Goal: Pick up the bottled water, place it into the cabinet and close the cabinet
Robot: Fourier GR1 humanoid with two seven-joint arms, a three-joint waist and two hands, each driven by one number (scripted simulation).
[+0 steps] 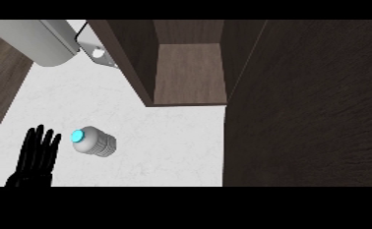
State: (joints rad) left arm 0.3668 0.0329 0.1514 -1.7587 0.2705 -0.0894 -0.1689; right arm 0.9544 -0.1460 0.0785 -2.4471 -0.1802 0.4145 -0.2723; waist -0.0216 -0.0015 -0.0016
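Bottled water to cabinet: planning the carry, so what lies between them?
Nothing: in the head view only bare white counter separates the bottled water from the open cabinet.

Left hand (38,154): black, showed at the view's lower left corner, fingers straight and spread, pointing up, holding nothing. Right hand and both forearms: did not show in the head view.

A white, faintly marbled counter (167,139) fills the lower left and middle. A dark wood cabinet (189,71) stands open at upper centre; a dark wood panel (305,105) covers the right. A grey rounded object (40,41) lies upper left.
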